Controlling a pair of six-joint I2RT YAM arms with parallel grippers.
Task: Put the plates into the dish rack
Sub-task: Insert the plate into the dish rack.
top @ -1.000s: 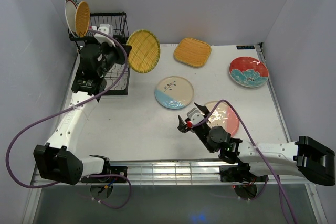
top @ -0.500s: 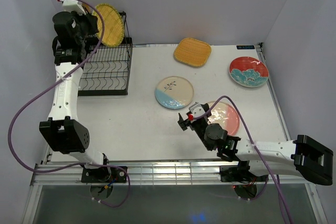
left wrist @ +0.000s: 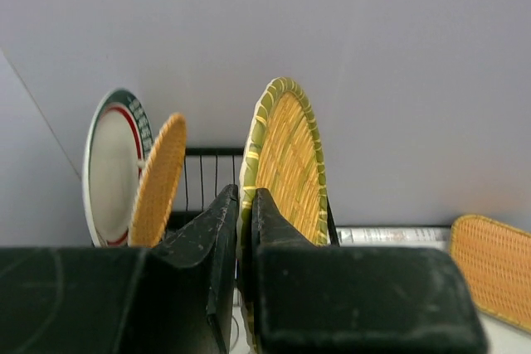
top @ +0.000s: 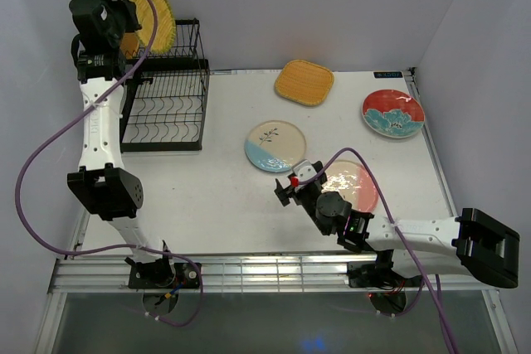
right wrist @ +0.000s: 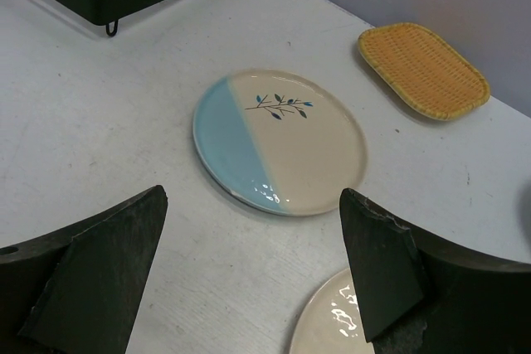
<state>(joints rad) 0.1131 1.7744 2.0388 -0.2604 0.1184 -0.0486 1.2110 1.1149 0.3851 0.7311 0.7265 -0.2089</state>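
My left gripper (left wrist: 242,192) is shut on the rim of a round woven plate (left wrist: 290,163), held upright above the dish rack (top: 170,109) at its back left. In the top view this plate (top: 158,18) stands on edge beside the gripper (top: 124,21). A green-striped white plate (left wrist: 112,172) and another woven plate (left wrist: 162,180) stand upright just left of it. My right gripper (right wrist: 253,191) is open and empty, low over the table between the cream-blue plate (right wrist: 282,138) and the cream-pink plate (right wrist: 332,321).
A rounded-square woven plate (top: 304,82) lies at the back of the table. The red-teal floral plate (top: 392,113) lies at the right. The cream-blue plate (top: 275,146) and cream-pink plate (top: 357,184) lie mid-table. Grey walls close in on the left and behind the rack.
The left arm has lifted the round woven plate from beside the rack's right side up and over to its back left. The right gripper has crept slightly left.
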